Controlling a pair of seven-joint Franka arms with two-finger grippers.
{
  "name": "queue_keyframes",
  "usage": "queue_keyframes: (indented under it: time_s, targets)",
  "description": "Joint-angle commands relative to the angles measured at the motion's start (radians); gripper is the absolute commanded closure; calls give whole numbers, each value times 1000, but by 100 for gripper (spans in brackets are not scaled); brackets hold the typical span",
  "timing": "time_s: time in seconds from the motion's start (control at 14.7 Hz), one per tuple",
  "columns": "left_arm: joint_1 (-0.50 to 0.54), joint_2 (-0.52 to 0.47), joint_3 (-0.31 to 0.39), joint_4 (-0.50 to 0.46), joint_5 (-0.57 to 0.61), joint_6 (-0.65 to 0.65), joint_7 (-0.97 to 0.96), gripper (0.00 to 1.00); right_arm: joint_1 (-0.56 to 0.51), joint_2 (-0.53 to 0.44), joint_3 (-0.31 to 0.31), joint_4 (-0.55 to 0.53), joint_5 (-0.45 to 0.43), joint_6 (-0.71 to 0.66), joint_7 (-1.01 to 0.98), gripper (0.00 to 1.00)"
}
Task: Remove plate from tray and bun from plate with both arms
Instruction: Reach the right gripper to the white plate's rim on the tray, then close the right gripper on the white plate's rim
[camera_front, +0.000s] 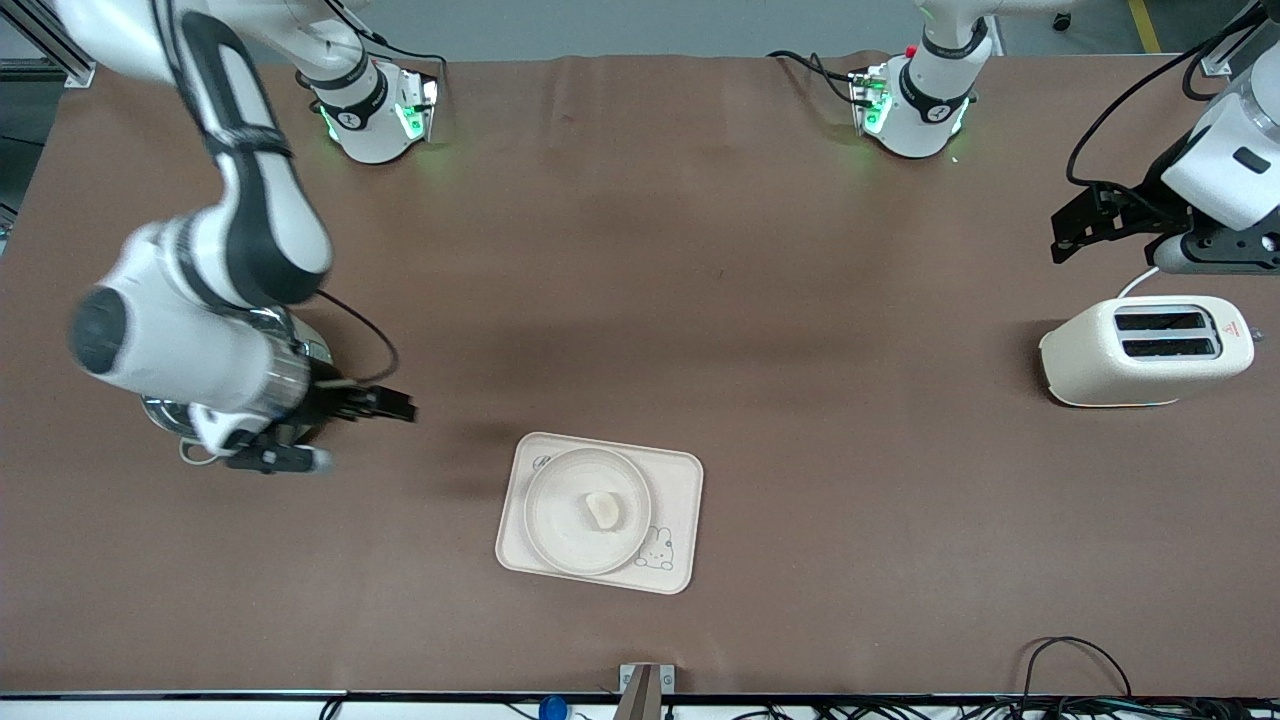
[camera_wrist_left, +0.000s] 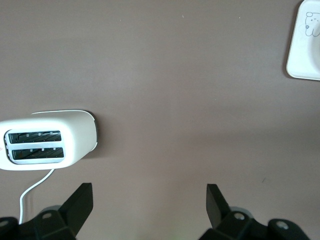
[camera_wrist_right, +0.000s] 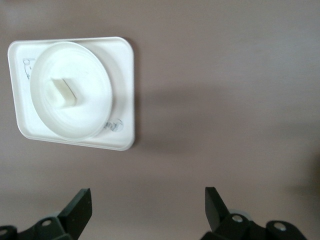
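The round cream plate (camera_front: 550, 520) lies on the rectangular cream tray (camera_front: 680, 480) with a rabbit drawing, near the front camera at mid-table. The small pale bun (camera_front: 603, 510) sits in the plate's middle. The right wrist view shows the plate (camera_wrist_right: 90, 115), the bun (camera_wrist_right: 64, 92) and the tray (camera_wrist_right: 125, 75). My right gripper (camera_front: 350, 432) is open and empty, over bare table beside the tray toward the right arm's end. My left gripper (camera_front: 1075, 235) is open and empty, over the table near the toaster; its view shows a tray corner (camera_wrist_left: 306, 50).
A cream two-slot toaster (camera_front: 1145, 350) with a white cord stands at the left arm's end of the table; it also shows in the left wrist view (camera_wrist_left: 47, 140). A shiny metal vessel (camera_front: 165, 412) is partly hidden under the right arm. Brown tabletop surrounds the tray.
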Motion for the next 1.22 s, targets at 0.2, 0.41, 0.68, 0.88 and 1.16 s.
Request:
queue_keyframes:
  time_s: [0.2,0.41,0.68,0.88,1.16]
  targets:
    - [4,0,-1,19,-3,-15,-6,0,119,261,-8,146,43,239,98,1]
    - [4,-1,-1,16,-3,-18,-6,0,139,323,-8,169,43,296,110,6]
    - [4,-1,-1,18,-3,-18,-6,0,160,395,-8,202,44,380,133,24]
    - [3,0,-3,18,-3,-17,-6,0,168,458,-8,242,44,429,133,34]
    - [1,0,-3,16,-3,-16,-6,0,173,496,-8,281,44,438,130,73]
